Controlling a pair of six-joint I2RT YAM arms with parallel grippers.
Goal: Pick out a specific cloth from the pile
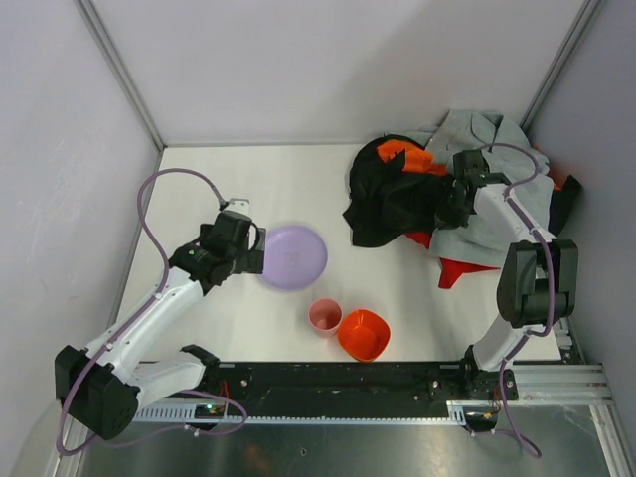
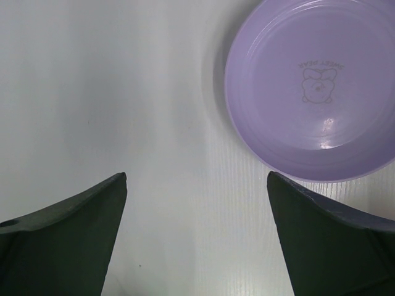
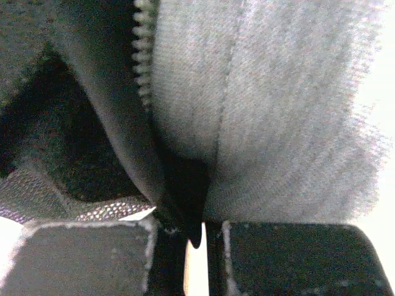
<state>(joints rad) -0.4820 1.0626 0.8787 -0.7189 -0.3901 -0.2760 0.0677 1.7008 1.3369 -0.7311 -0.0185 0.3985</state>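
Right gripper (image 3: 196, 231) closed, pinching 1 zippered black-grey fold of the pile (image 1: 393, 204), likely to uncover the red cloth (image 1: 463, 270) protruding base-side of it. Left gripper (image 2: 196, 179) open, idle; purple plate (image 2: 308, 86) ahead-right.

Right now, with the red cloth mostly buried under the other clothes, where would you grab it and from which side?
Probably the red cloth's pointed tail, sticking out at the near edge of the pile. Come from above on the near, open-table side: that tail lies flat and uncovered, while the rest sits under the grey garment.
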